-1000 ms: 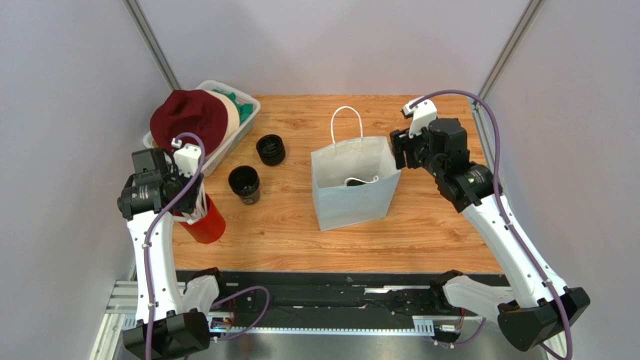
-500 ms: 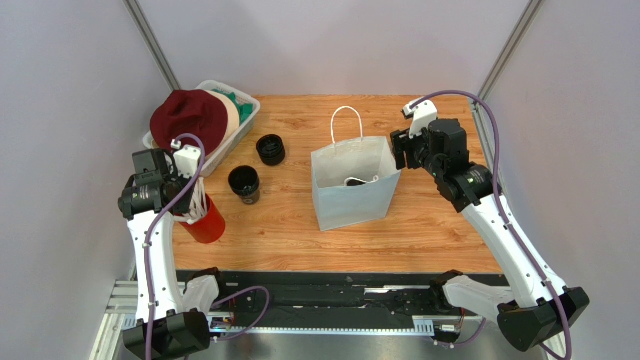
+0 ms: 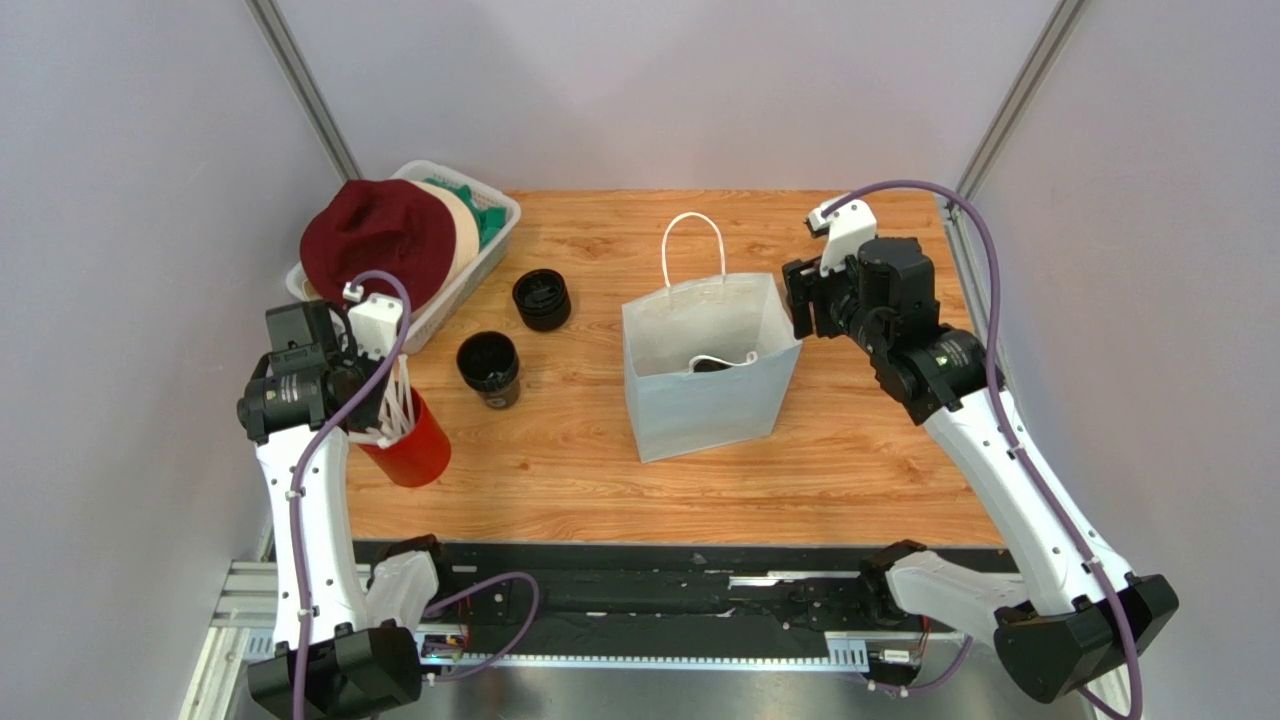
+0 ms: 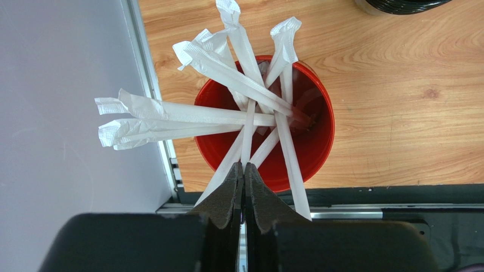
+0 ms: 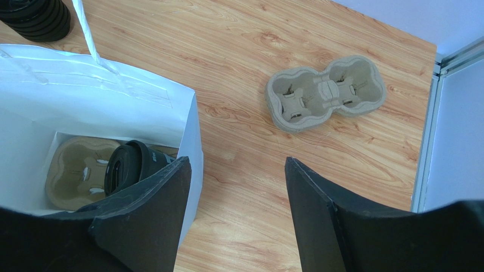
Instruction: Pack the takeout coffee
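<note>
So, we see the left gripper pinched shut on one wrapped straw in the red cup, while the right gripper hangs wide open at the edge of the pale-blue bag. Our takeout coffee sits tipped inside that bag on a pulp tray. Another dark cup stands out on the table.

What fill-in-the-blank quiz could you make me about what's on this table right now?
1. The left fingers pinch a wrapped straw standing in a cup coloured ____.
2. The right fingers stand ____, holding nothing, beside the paper bag.
3. Inside the bag lie a dark cup and a pulp ____.
4. An open-topped dark cup stands not in the bag but on the wooden ____.

Missing words: red; open; tray; table.
</note>
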